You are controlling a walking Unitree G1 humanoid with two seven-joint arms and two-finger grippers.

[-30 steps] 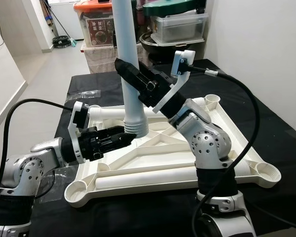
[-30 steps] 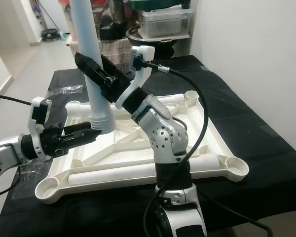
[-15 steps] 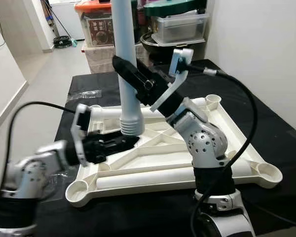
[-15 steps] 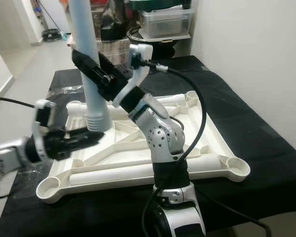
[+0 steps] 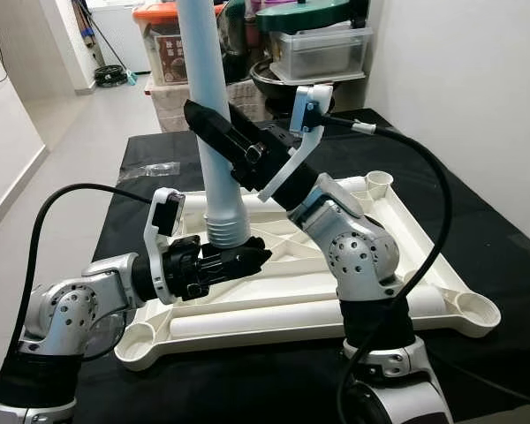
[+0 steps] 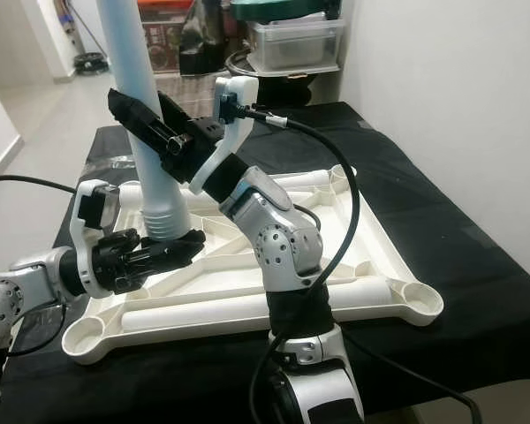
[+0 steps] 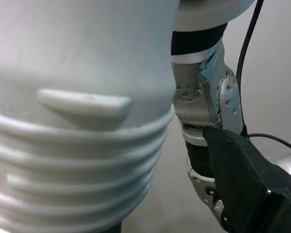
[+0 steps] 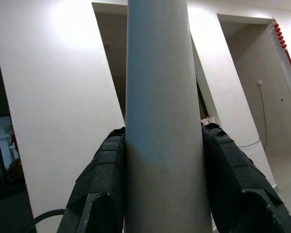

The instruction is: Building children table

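Table top (image 5: 397, 238): white, lying upside down on the black-covered surface.
Table leg (image 5: 205, 106): pale blue, upright, ribbed end just above the table top's left part.
Right gripper (image 5: 214, 134): clamped around the leg's middle.
Left gripper (image 5: 247, 259): beside the ribbed end; finger spread cannot be told.

Black-draped table (image 5: 503, 221) sits against the white wall (image 5: 459, 79); storage bins (image 5: 322, 44) stacked behind it, grey floor (image 5: 88, 132) beside it.
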